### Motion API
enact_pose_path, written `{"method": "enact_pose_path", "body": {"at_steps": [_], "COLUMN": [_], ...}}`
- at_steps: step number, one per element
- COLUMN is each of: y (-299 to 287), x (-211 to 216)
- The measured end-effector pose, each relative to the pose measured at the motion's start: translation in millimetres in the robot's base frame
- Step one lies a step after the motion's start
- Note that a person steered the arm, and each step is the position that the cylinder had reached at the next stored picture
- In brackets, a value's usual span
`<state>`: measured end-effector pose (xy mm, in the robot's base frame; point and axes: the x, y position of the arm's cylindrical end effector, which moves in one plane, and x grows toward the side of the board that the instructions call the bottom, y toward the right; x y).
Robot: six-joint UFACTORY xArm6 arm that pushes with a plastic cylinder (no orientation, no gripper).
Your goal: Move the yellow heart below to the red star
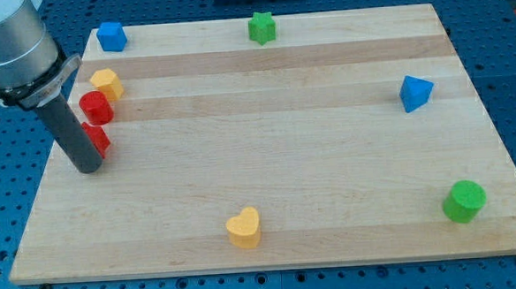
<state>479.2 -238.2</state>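
Observation:
The yellow heart (244, 227) lies near the view's bottom edge of the wooden board (284, 143), a little left of the middle. A red block (101, 139), probably the red star, sits at the view's left and is partly hidden behind my rod. My tip (89, 167) rests on the board right beside that red block, at its lower left and seemingly touching it. The tip is far to the upper left of the yellow heart.
A red cylinder (95, 107) and a yellow block (106, 83) stand just above the red block. A blue block (111, 35) is at the top left, a green star (262, 27) at the top middle, a blue triangle (415, 93) at the right, and a green cylinder (464, 201) at the bottom right.

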Motion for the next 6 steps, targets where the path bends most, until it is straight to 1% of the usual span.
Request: {"method": "enact_pose_path", "body": {"at_steps": [1, 2, 3, 4, 5, 6], "y": [2, 2, 39, 103, 189, 251], "x": [-8, -5, 15, 10, 10, 31]}}
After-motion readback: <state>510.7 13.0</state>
